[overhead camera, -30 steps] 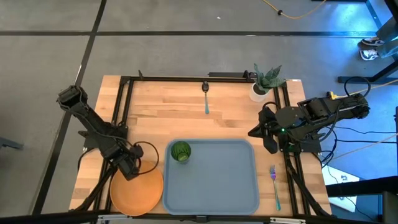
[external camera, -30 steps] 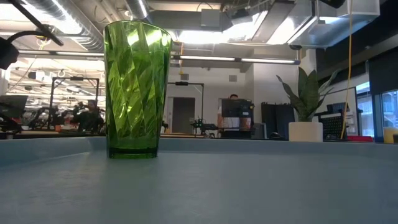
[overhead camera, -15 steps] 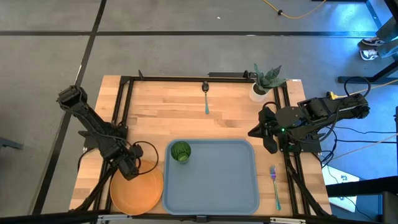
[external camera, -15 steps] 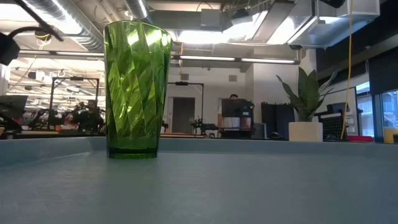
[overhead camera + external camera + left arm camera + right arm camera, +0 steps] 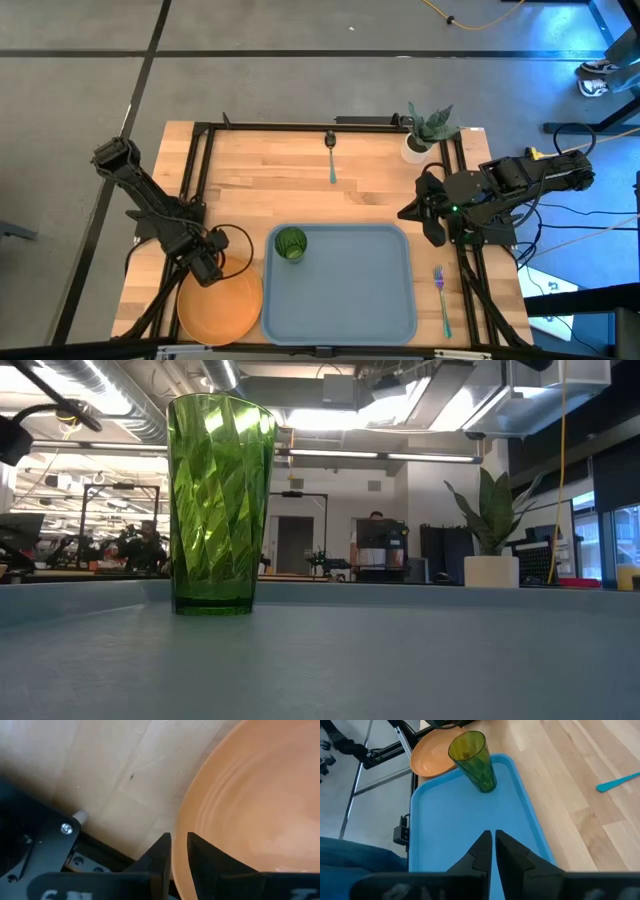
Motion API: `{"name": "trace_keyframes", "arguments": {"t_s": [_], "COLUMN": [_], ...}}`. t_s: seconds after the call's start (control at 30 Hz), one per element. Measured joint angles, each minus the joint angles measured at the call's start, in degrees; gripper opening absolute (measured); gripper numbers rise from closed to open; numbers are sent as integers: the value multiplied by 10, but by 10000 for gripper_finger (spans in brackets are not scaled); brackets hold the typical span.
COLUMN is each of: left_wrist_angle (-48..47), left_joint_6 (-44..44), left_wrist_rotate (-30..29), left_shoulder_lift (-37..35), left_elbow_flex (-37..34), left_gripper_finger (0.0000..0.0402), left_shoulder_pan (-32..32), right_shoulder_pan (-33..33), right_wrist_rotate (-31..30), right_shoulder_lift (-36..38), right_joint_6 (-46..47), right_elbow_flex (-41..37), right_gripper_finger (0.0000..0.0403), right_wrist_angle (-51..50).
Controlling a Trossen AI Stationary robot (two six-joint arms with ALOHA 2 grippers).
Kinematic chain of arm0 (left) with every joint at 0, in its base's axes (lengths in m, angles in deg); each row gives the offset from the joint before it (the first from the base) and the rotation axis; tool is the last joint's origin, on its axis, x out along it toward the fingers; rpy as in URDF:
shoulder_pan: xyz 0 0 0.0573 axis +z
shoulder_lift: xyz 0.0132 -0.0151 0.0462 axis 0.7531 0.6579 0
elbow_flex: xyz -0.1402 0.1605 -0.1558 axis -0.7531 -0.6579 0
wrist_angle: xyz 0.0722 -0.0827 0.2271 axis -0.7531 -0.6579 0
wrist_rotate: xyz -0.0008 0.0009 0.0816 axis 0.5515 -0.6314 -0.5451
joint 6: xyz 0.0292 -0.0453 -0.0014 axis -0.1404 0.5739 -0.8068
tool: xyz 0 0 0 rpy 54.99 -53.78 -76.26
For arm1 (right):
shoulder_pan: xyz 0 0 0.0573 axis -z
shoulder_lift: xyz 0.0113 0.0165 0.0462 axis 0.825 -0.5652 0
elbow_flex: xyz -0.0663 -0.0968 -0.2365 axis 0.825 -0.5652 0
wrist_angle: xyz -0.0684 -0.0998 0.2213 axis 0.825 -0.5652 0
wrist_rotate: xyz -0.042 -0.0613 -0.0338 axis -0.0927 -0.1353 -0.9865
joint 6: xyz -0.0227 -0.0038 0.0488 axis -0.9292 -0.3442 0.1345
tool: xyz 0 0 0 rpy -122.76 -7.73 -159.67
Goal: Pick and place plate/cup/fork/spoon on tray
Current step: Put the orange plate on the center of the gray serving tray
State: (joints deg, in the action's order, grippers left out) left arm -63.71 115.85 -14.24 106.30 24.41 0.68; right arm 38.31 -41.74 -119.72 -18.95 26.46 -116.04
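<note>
**High view: left gripper at the plate's rim, cup alone on the tray**

High view showed the plate (image 5: 220, 309) lying flat on the wooden table (image 5: 270, 185), just left of the tray (image 5: 345, 290) and off it. The left gripper (image 5: 211, 272) was at the plate's far rim; in the left wrist view its fingers (image 5: 159, 855) stood only a narrow gap apart with the rim (image 5: 179, 850) running between them, not yet closed on the plate's edge.

The cup (image 5: 290, 243) stood upright in the tray's far-left corner, the only thing on the tray. The spoon (image 5: 331, 158) lay on the bare wood near the table's far edge, well apart from the tray. The fork (image 5: 441, 296) lay on the table just right of the tray.

The right gripper (image 5: 420, 215) hung above the table near the tray's far-right corner, its fingers (image 5: 482, 851) nearly together and holding nothing. A potted plant (image 5: 425, 130) stood at the far-right corner.
</note>
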Motion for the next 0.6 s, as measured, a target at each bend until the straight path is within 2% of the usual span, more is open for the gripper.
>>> {"name": "trace_keyframes", "arguments": {"t_s": [0.6], "left_wrist_angle": [86], "left_joint_6": [1], "left_wrist_rotate": [32], "left_shoulder_lift": [0], "left_elbow_flex": [-55], "left_gripper_finger": [55], "left_shoulder_pan": [0], "right_shoulder_pan": [0], "right_wrist_rotate": [5], "right_shoulder_lift": [0], "right_joint_6": [1], "right_elbow_flex": [0], "right_gripper_finger": [29], "right_wrist_angle": [0]}}
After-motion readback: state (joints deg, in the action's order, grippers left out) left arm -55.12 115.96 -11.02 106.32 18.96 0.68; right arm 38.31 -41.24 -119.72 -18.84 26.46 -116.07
